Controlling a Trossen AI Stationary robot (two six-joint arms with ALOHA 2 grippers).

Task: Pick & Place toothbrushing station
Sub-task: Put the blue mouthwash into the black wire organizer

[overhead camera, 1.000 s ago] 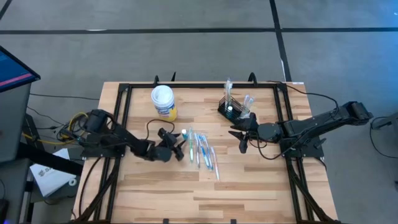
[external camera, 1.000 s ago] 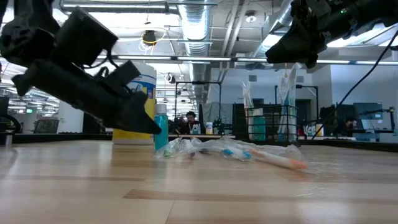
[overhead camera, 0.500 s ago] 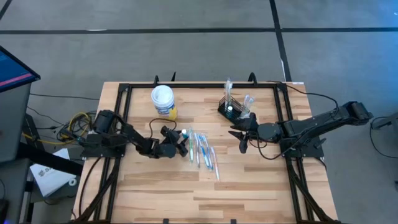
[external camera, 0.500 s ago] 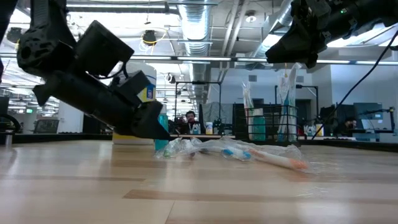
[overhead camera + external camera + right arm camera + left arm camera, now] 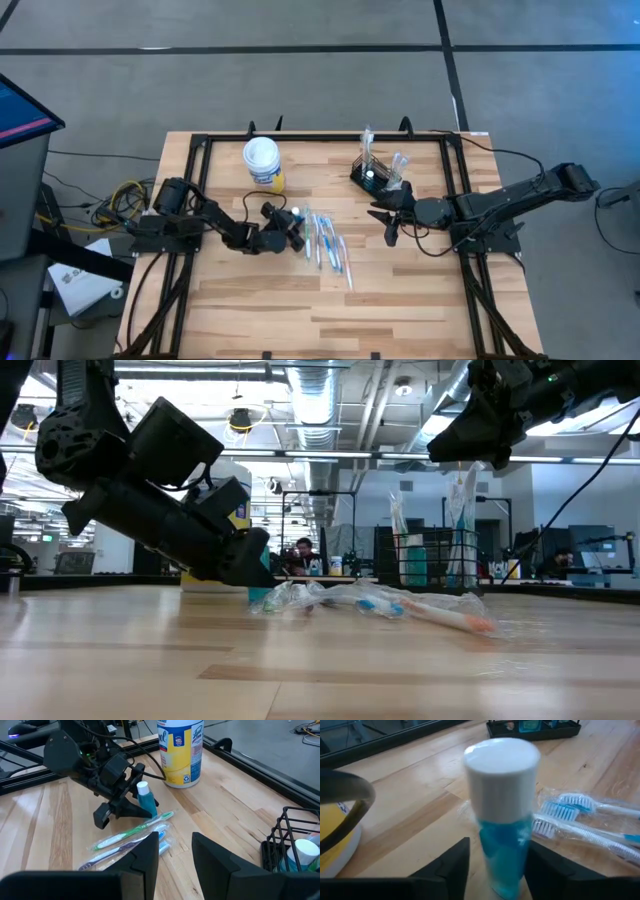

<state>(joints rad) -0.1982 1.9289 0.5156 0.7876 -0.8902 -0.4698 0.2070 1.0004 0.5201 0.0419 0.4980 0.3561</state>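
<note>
The black wire-mesh caddy (image 5: pixel 378 175) stands on its base at the far right of the table, with brushes and tubes upright in it. A small blue bottle with a white cap (image 5: pixel 504 835) stands upright on the table by several wrapped toothbrushes (image 5: pixel 328 248). My left gripper (image 5: pixel 291 228) is low at the table's middle, open, with one finger on each side of the bottle. My right gripper (image 5: pixel 385 225) is open and empty, above the table just near of the caddy. My left gripper comes at the blue bottle level, from the table's left, and its fingers (image 5: pixel 452 867) stand on either side of the bottle's lower body (image 5: pixel 502 865). I cannot tell whether they touch it. The bottle stands upright on the table.
A yellow canister with a white lid (image 5: pixel 263 163) stands at the far left of the middle. The wrapped toothbrushes (image 5: pixel 135 832) lie flat between the two grippers. Black frame rails (image 5: pixel 200 200) run along the table's edges. Bare wood lies toward the near edge.
My left gripper has gone toward the table's right edge, low over the table, up to the blue bottle; its fingers now stand around it. The bottle has stayed upright in place.
</note>
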